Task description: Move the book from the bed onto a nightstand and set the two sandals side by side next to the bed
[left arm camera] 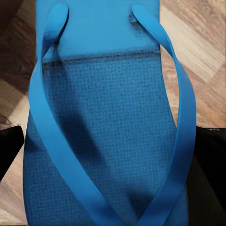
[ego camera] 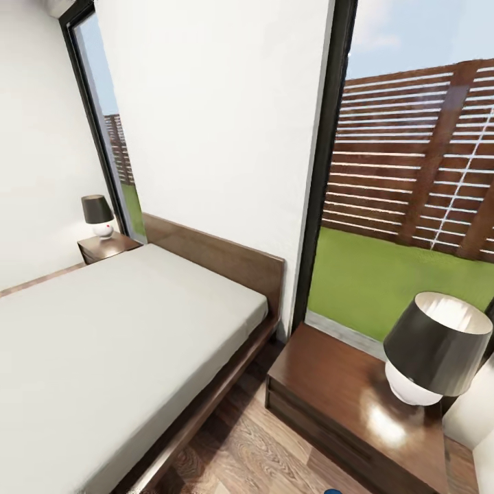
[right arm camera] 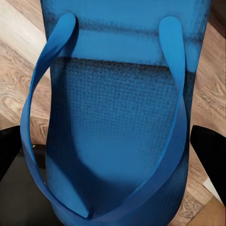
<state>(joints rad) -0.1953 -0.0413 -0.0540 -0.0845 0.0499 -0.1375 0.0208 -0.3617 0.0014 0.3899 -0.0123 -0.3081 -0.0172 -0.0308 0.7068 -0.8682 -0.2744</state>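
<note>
In the left wrist view a blue sandal [left arm camera: 108, 94] lies lengthwise between the black fingers [left arm camera: 10, 146] of my left gripper [left arm camera: 110, 150], which is shut on it above the wood floor. The right wrist view shows a second blue sandal [right arm camera: 117, 94] held the same way, with my right gripper [right arm camera: 113, 146] shut on it. In the head view the bed [ego camera: 103, 343], with a bare white mattress and brown frame, fills the left. One nightstand [ego camera: 329, 384] stands close at the right and another nightstand [ego camera: 110, 247] at the far side. The book is out of view.
A dark-shaded lamp [ego camera: 436, 346] takes the right half of the near nightstand, and a smaller lamp [ego camera: 98, 214] stands on the far one. A strip of wood floor [ego camera: 254, 446] runs between bed and near nightstand. Tall windows [ego camera: 412, 171] flank the white wall behind the headboard [ego camera: 219, 257].
</note>
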